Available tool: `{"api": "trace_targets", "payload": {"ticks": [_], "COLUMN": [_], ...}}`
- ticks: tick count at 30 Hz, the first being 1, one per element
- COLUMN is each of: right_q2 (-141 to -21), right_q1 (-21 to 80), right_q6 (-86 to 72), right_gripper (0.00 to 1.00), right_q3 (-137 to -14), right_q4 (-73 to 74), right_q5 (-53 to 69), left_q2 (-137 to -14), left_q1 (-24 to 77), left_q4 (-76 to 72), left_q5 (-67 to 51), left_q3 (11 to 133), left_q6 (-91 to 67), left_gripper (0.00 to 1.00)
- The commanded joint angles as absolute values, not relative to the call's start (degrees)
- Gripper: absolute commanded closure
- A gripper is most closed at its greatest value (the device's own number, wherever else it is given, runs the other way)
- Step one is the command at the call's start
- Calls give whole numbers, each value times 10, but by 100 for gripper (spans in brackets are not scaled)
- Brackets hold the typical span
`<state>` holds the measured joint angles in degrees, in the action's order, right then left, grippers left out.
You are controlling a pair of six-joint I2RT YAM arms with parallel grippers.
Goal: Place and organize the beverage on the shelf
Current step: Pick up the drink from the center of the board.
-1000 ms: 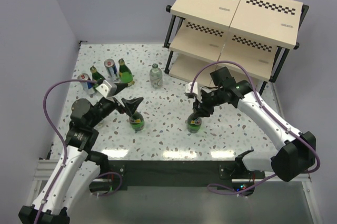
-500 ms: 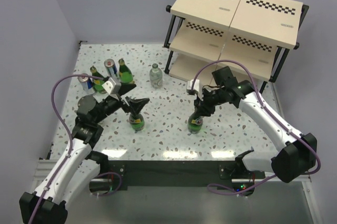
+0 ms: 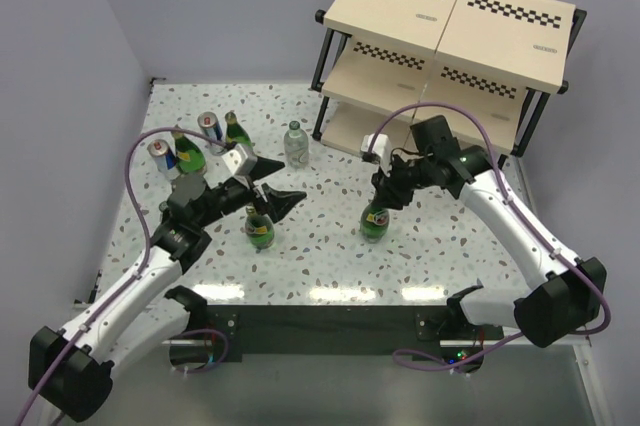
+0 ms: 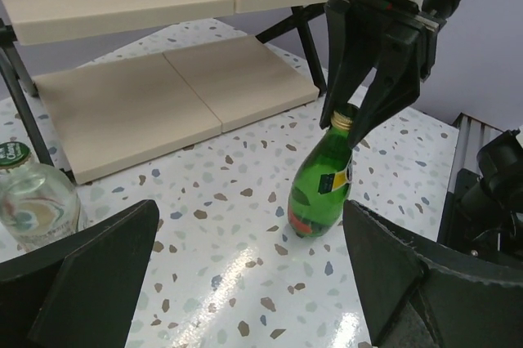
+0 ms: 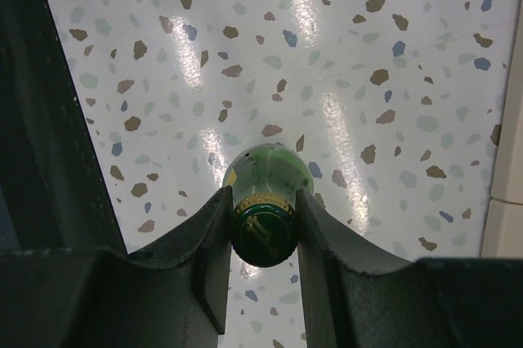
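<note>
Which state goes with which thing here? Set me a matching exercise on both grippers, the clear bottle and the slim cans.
1 right gripper
2 left gripper
3 clear bottle
4 slim cans

A open, holding nothing
B beside a leg of the shelf
C shut on the neck of a green bottle
D standing at the far left

Pairs: 1-C, 2-A, 3-B, 4-D

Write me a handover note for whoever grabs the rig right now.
Right gripper: shut on the neck of a green bottle, which is tilted, mid-table.
Left gripper: open, empty, near a second green bottle.
Back left of the table: two more green bottles, two blue-and-silver cans. One clear bottle stands near the shelf.
Done: no drink visible on the shelf.
Left: shelve them all, held bottle first.
</note>
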<state>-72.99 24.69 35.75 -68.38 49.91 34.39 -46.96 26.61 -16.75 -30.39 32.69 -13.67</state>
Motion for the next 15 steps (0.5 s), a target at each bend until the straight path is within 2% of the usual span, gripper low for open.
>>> {"api": "trace_targets", "payload": {"ticks": [1, 15], "right_q2": [-714, -710], "right_q1": [232, 194], "right_q6": [315, 249], "right_gripper": [100, 100], "right_q3": [-742, -765], "right_q4": [464, 447], "right_q5": [364, 364], "left_q2": [-477, -611], "left_q1": [290, 482], "left_q4": [-210, -295], "left_q5": [-268, -135], "left_q3": [353, 396], "left_q6": [-115, -47], "left_gripper": [0, 0]}}
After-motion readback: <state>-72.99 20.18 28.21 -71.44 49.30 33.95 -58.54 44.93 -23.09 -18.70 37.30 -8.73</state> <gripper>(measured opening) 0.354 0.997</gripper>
